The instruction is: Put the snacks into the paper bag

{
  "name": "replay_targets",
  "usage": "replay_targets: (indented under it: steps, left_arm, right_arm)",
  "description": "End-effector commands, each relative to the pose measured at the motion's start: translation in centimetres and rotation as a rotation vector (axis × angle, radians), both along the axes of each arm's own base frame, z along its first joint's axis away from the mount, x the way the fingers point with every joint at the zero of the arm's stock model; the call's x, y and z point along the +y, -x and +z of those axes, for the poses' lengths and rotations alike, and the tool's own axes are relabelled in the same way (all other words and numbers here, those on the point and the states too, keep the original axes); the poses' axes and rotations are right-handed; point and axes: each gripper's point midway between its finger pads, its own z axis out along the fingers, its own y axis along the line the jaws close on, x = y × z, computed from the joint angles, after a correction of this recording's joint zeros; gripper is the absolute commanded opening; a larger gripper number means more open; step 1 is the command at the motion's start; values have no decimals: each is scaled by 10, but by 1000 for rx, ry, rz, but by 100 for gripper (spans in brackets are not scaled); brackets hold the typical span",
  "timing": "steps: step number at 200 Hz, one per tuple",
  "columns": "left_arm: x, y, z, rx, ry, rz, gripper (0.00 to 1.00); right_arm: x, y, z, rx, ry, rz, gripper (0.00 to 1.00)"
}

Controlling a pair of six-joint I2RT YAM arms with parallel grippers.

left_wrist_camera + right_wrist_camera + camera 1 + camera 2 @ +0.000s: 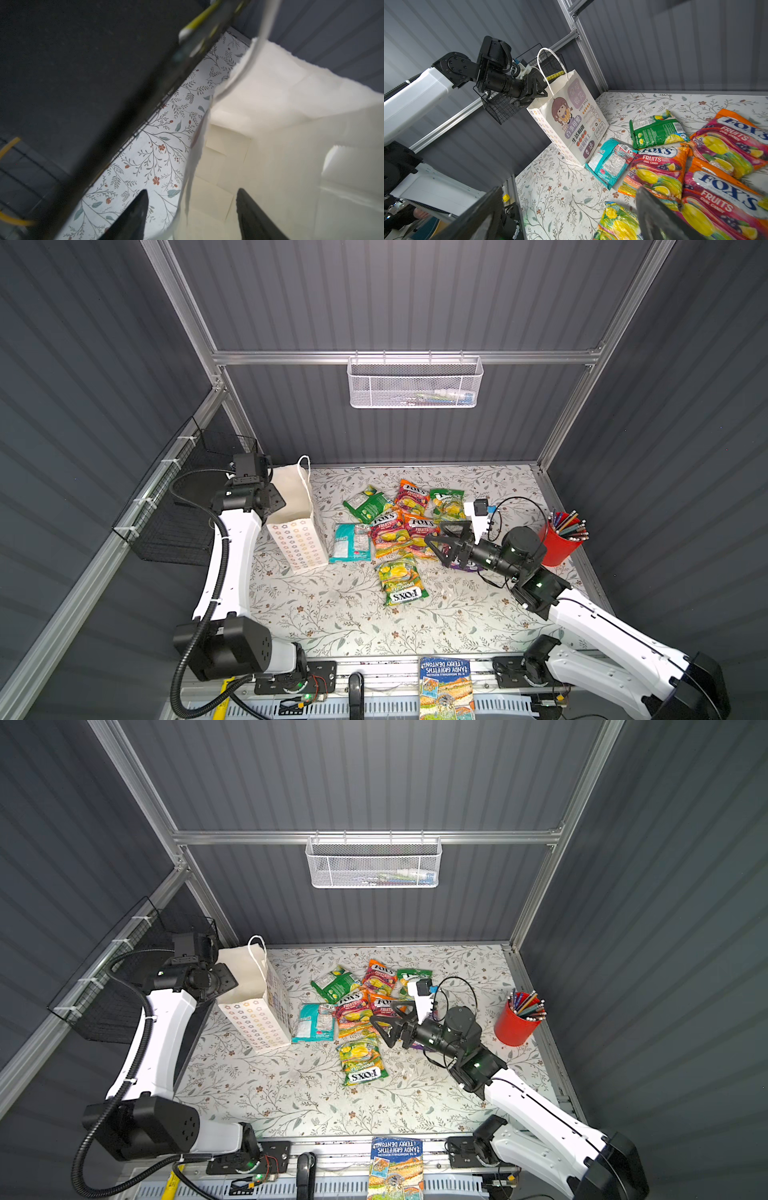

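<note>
The white paper bag (297,543) (257,1019) stands upright and open at the back left of the table. Its cartoon girl print faces the snacks (571,122). My left gripper (192,190) (538,91) is at the bag's left rim, open, with one finger outside and one inside the bag wall (270,104). Several snacks lie flat in the middle: a green packet (368,504), orange FOX'S packets (388,531) (660,166), a teal-white one (351,541) and a green-yellow one (401,578). My right gripper (436,536) (384,1015) (570,189) hovers open over the pile's right side, holding nothing.
A red pencil cup (559,543) stands at the right edge, behind my right arm. A black wire basket (183,506) hangs on the left wall close to my left wrist. A white mesh basket (413,383) hangs on the back wall. An illustrated book (446,689) lies at the front edge.
</note>
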Motion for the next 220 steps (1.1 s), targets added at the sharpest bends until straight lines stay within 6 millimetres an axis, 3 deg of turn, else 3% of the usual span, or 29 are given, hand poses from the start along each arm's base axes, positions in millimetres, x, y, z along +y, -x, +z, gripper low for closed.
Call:
replay_targets:
  steps: [1, 63, 96, 141, 173, 194, 220]
  left_arm:
    - [7, -10, 17, -65, 2, 3, 61]
    - [11, -21, 7, -56, 30, -8, 35]
    - [-8, -29, 17, -112, 103, -93, 0]
    - [-47, -29, 29, -154, 205, -233, 0]
    - [-83, -29, 38, -117, 108, -325, 0]
    - [-87, -28, 43, -91, 43, -322, 0]
    - [-69, -31, 45, -81, -49, -255, 0]
  right_arm:
    - [-2, 1, -1, -13, 10, -9, 99]
    - [-2, -1, -5, -5, 22, -22, 99]
    - [-5, -3, -6, -4, 37, -44, 99]
    - [-16, -17, -13, 32, 76, -143, 99]
    - [-31, -30, -23, 89, 123, -260, 99]
    - [-43, -37, -31, 130, 189, -335, 99]
    - [-58, -44, -42, 178, 264, -410, 99]
